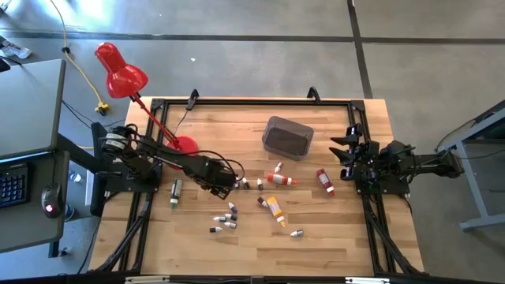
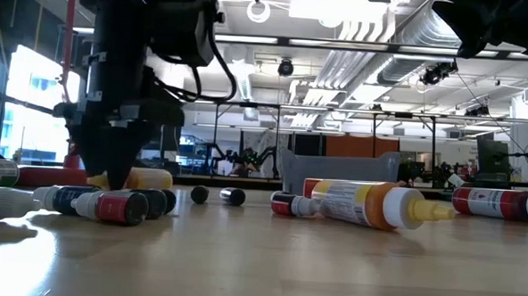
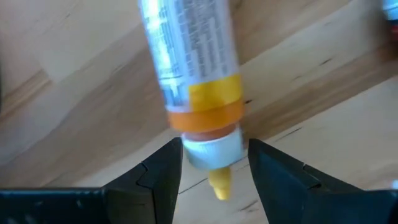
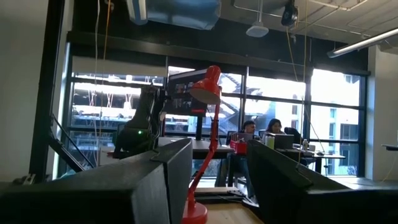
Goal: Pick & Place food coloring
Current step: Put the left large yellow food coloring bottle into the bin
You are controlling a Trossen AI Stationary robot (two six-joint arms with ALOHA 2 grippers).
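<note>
The yellow bottle [image 3: 189, 81] is blurry in the left wrist view, and its far end is cut off. The label words are too fuzzy to read. In the high view, the tiny bottles [image 1: 225, 222] look too small to tell apart.

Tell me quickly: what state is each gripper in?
Left gripper: jaws either side of a yellow bottle's cap; grip cannot be told.
Right gripper: open, holding nothing.

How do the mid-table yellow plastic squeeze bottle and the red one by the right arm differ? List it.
The yellow plastic squeeze bottle has a white cap with a yellow tip; the red plastic squeeze bottle has a red body. The yellow one lies more central, the red one farther right. Both lie flat, untouched.
</note>
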